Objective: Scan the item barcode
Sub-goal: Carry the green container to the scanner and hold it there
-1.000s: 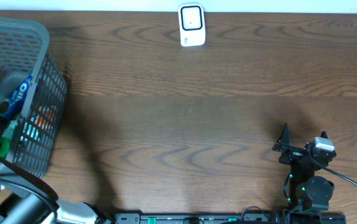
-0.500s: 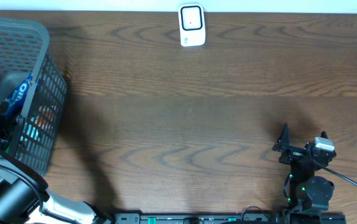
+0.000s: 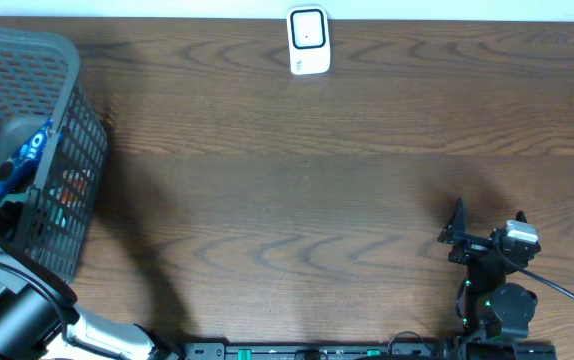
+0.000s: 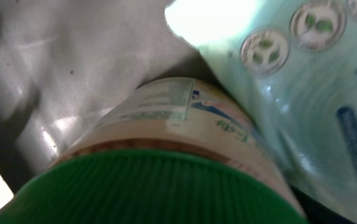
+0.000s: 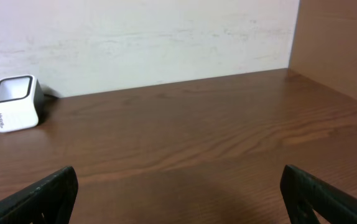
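Two arms in view, only the left one is at the goods. Left arm [image 3: 15, 312] comes up from the near-left corner of the worktop [image 3: 317, 180] and goes into the grey mesh basket [image 3: 67, 62] at the left edge.

Left wrist camera is right on top of a jar [image 4: 185, 115]: pale label, ribbed green lid [image 4: 147, 186] filling the bottom of the frame, jar lying tilted. A pale blue packet [image 4: 318, 93] with round leaf marks lies against the jar's right side. Can't make out a barcode on either.

Left gripper: still apart, starting to close; fingers aren't visible in any view, so I can't tell whether it's touching the jar.

Overhead also shows a blue-wrapped item [image 3: 22, 158] against the basket's right wall, up near the rim.

Right gripper [image 5: 178, 196] is parked near the near edge, right side, fingers wide apart with nothing between them, pointing across the bare wood.

Scanner [image 3: 308, 40], a small white box with a dark window, stands at the far edge around the middle, well apart from the basket and both arms.
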